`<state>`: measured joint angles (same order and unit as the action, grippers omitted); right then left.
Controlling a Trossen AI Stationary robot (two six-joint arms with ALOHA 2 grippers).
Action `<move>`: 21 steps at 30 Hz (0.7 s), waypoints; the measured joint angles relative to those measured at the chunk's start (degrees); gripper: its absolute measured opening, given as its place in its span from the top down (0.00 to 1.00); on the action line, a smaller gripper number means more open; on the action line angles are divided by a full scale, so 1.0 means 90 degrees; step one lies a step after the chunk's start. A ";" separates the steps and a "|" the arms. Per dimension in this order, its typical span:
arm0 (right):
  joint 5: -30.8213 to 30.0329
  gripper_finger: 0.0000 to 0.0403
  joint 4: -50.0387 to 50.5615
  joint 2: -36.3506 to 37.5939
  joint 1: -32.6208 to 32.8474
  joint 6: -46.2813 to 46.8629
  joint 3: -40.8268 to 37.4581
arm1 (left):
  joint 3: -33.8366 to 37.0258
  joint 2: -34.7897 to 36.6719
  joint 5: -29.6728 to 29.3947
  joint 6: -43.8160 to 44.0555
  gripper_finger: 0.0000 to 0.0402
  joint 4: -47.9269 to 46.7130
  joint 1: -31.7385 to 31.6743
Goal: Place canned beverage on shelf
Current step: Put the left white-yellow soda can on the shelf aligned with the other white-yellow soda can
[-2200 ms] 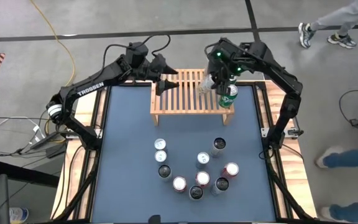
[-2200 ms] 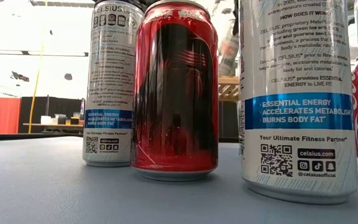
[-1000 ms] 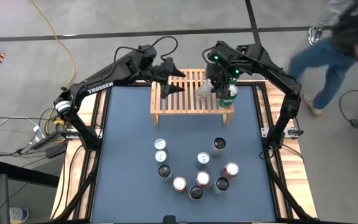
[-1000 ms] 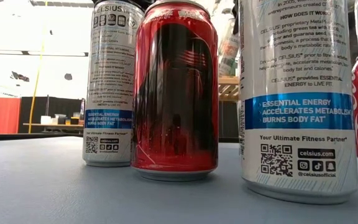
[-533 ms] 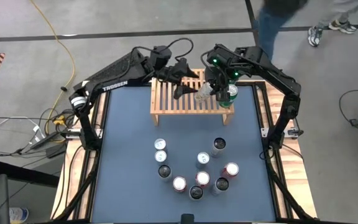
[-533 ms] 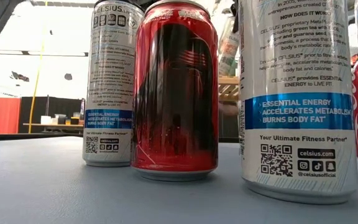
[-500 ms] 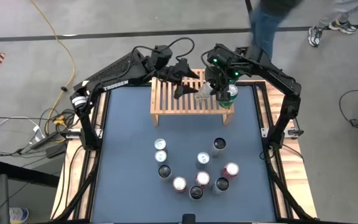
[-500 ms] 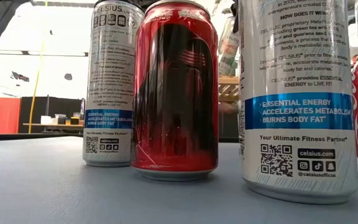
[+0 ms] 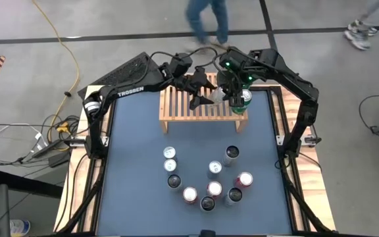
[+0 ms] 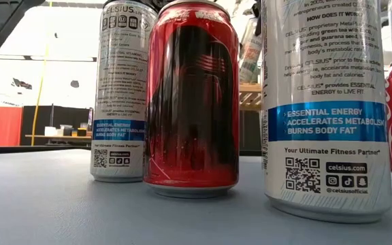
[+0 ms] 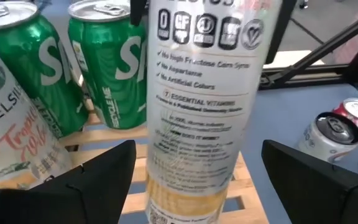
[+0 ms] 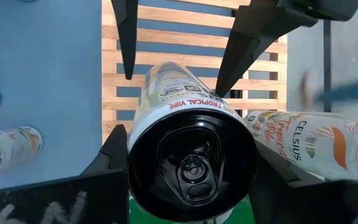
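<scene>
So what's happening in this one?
The right gripper is shut on a tall white Celsius can over the wooden shelf. The left gripper is open with its fingers on either side of that can, apparently ready to take it. Green cans already stand on the shelf.

Can (image 12: 191, 158): tall slim white beverage can, black top with pull tab, small printed text and a yellow band low on its side (image 11: 197, 118); unopened; held above the shelf's right part, tilted. Shelf (image 9: 179, 108): low light-wood rack, top of parallel slats, short legs; stands at the table's far edge, centre. On its right end stand two green cans (image 11: 107, 68) upright, side by side, and a white can with orange lettering (image 12: 303, 140). Further cans (image 9: 206, 178) stand upright in a loose cluster on the table, well apart from the shelf.
</scene>
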<state>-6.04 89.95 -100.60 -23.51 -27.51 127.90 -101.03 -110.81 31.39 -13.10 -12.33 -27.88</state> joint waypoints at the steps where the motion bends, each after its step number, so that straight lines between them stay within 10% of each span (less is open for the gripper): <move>1: 0.0011 0.57 0.0000 0.0000 0.0000 0.0000 0.0000 | 0.0000 0.0001 -0.0081 0.0004 0.17 -0.0006 0.0010; 21: 0.0184 0.57 -0.0156 -0.0007 0.0015 -0.0199 -0.0007 | 0.0000 -0.0204 -0.0481 0.0120 0.34 0.0265 0.0173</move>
<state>-4.38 88.55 -100.66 -23.37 -29.29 127.83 -101.03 -112.65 27.06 -12.02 -9.94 -26.32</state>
